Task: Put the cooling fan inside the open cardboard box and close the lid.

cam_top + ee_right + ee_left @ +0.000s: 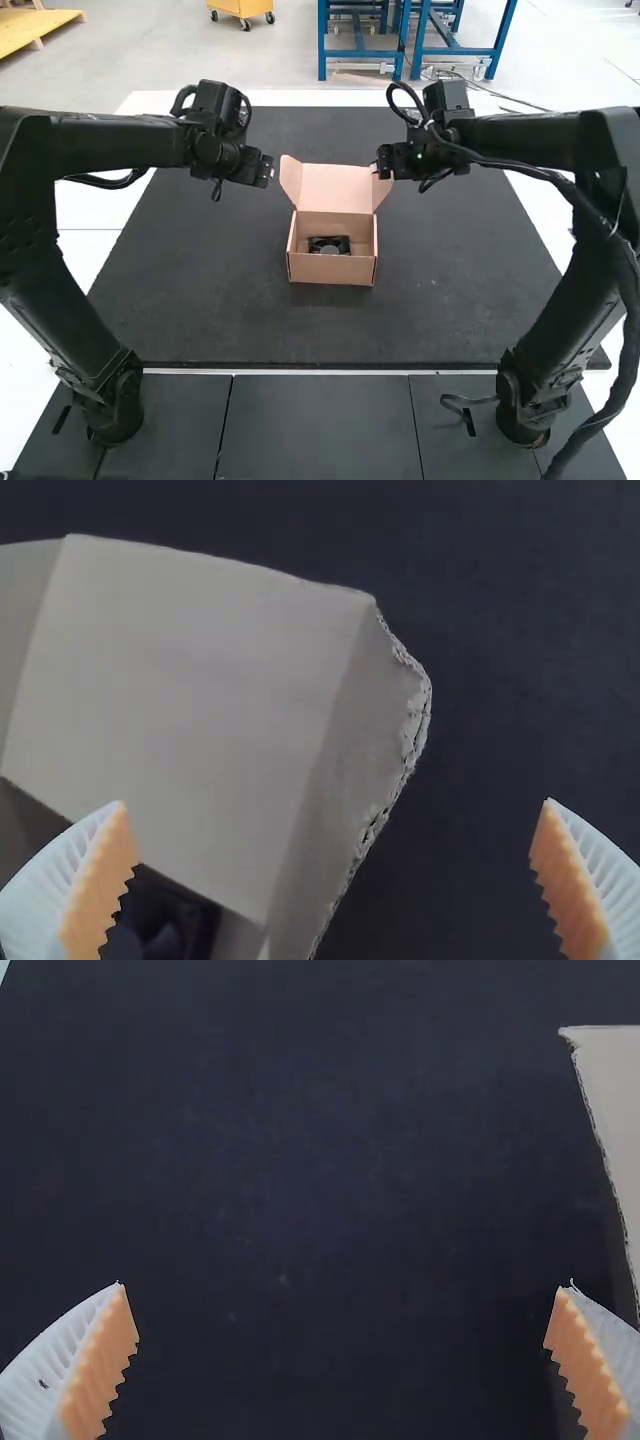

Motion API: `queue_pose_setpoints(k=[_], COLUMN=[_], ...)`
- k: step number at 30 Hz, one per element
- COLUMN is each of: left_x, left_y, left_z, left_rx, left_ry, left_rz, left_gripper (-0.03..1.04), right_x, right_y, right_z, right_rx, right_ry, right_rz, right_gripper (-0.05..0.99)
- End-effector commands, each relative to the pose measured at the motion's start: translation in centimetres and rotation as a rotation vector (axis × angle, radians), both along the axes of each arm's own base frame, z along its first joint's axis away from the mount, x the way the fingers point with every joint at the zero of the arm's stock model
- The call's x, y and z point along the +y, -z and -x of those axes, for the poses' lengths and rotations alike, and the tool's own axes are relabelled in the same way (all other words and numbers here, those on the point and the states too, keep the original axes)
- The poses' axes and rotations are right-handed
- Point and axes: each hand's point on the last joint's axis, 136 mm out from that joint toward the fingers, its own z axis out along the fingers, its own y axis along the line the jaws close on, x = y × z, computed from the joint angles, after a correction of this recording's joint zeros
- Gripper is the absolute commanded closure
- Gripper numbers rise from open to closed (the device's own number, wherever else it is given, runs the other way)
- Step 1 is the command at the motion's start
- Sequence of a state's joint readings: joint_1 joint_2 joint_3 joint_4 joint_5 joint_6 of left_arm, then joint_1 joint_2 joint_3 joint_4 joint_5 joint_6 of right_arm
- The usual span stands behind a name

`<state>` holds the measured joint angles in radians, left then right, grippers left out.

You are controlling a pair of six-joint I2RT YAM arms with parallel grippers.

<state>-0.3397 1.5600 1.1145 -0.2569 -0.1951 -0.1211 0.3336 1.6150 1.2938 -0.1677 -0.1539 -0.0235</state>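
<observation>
Your cooling fan (328, 243) sits in the cardboard box (331, 264) mid-frame; left gripper (265, 170) and right gripper (383, 163), both spread wide, flank the upright lid (333, 186), likely to fold it.

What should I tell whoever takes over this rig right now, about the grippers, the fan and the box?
The left gripper is open and holds nothing, over the black mat just left of the lid.
The right gripper is open and holds nothing, above the lid's right side flap.
The cooling fan lies inside the cardboard box, mid-mat.
Done: fan in the box.
Left: the lid stands upright and open; fold it down and close it.
</observation>
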Motion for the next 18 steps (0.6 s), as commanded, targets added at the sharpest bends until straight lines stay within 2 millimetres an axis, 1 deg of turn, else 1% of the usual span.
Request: queue_pose_setpoints(k=[1, 5, 8, 11, 14, 18], left_x=[0.0, -0.2, -0.3, -0.4, -0.5, -0.6], left_y=[-1.2, -0.9, -1.0, -0.9, -1.1, -1.1], left_z=[-0.9, -1.1, -1.4, -1.7, -1.9, -2.0], left_rx=[-0.034, -0.034, -0.039, -0.037, -0.043, -0.047], left_ry=[-0.017, -0.013, -0.013, -0.013, -0.011, -0.011], left_rz=[0.008, 0.008, 0.01, 0.009, 0.011, 0.015], left_gripper=[0.05, 0.05, 0.05, 0.05, 0.05, 0.05], right_x=[0.1, 0.4, 0.3, 0.3, 0.1, 0.1], right_y=[-1.3, -1.5, -1.6, -1.3, -0.6, -0.3], right_z=[-1.1, -1.3, -1.5, -1.5, -1.3, -1.1], right_rx=[-0.027, -0.02, -0.012, 0.012, 0.046, 0.067], right_ry=[-0.006, -0.015, -0.014, -0.011, -0.012, -0.021], right_rz=[-0.017, -0.024, -0.035, -0.047, -0.042, -0.045], right_gripper=[0.05, 0.08, 0.14, 0.23, 0.24, 0.26])
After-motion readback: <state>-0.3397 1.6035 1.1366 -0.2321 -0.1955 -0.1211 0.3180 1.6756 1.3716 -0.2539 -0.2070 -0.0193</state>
